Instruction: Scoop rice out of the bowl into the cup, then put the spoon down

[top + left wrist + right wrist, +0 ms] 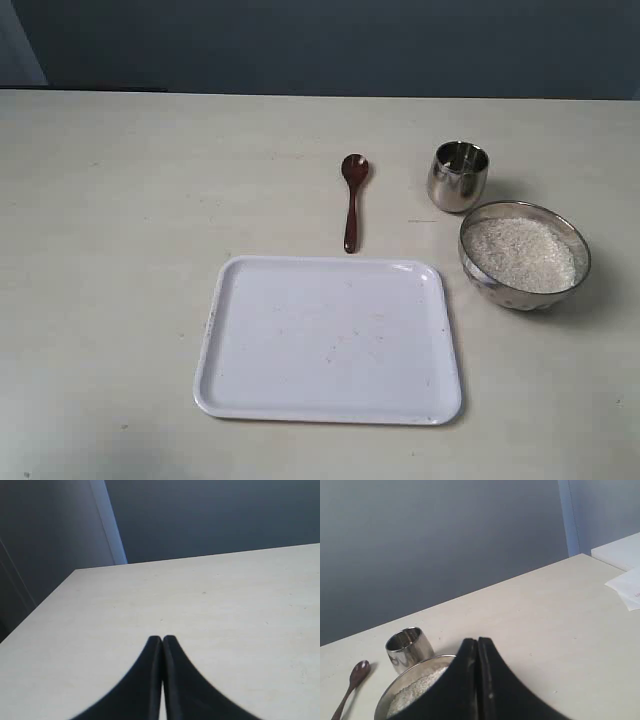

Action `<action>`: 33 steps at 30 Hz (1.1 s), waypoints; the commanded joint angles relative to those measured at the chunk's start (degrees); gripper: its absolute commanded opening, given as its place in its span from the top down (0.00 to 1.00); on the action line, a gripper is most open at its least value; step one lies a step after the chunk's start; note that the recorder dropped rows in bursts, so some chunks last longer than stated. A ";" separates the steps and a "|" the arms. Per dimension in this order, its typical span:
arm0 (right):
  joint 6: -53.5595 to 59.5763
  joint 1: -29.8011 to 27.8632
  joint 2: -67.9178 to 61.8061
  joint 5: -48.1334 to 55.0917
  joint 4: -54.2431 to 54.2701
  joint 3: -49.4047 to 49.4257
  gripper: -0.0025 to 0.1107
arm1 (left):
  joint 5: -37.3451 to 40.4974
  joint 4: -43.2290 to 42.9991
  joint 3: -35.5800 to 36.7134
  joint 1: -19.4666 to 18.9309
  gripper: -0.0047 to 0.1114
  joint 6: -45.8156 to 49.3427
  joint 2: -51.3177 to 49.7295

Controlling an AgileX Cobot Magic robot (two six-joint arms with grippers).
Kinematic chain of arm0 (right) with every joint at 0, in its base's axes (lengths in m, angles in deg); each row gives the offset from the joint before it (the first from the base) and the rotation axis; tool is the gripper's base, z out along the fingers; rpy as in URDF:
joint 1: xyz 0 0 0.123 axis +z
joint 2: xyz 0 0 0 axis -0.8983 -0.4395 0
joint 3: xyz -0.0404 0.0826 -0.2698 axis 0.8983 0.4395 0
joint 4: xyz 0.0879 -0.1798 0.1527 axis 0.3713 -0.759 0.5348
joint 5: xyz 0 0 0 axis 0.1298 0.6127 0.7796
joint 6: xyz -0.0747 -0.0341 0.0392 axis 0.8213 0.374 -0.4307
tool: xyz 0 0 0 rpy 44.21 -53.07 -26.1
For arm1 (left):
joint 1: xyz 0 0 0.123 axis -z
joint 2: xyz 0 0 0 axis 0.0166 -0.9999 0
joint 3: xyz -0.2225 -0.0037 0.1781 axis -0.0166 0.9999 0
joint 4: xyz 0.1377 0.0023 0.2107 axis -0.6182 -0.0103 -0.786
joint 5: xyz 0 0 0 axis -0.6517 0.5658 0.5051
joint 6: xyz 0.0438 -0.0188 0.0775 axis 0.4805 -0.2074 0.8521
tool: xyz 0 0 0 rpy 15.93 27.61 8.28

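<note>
A dark reddish-brown wooden spoon [351, 200] lies flat on the table behind the tray, handle toward the front. The small steel cup [458, 176] stands upright to its right. In front of the cup sits the wide steel bowl [577, 240] holding a heap of white rice [522, 253]. Neither gripper shows in the exterior view. My left gripper [162, 639] is shut with nothing in it, over bare table. My right gripper [477, 641] is shut and empty, near the bowl [390, 693]; the cup [409, 649], the rice [412, 692] and the spoon [351, 686] show beyond it.
A white rectangular tray [330, 340] with nothing on it lies at the front middle of the pale table [120, 200]. A dark wall runs behind the table's far edge. White paper [626, 586] lies at the side in the right wrist view.
</note>
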 commanded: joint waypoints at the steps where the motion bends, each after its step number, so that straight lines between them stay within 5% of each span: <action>1: 0.02 -0.18 0.27 -0.49 0.04 0.36 0.99 | 0.02 0.09 -0.26 0.01 0.96 -0.24 0.22; 15: 0.32 -0.18 0.27 -2.08 -5.37 0.36 0.99 | 0.02 0.09 -0.26 0.01 0.96 -0.24 0.22; 23: -0.03 -0.18 0.27 -28.19 -1.21 0.36 0.99 | 0.02 0.09 -0.26 0.01 0.96 -0.24 0.22; 28: -6.15 -0.18 0.27 -39.79 20.12 0.36 0.99 | 0.02 0.09 -0.26 0.01 0.96 -0.24 0.22; 33: -24.24 -0.18 0.27 -21.01 20.13 -0.51 0.99 | 0.02 0.09 -0.26 0.01 0.96 -0.24 0.22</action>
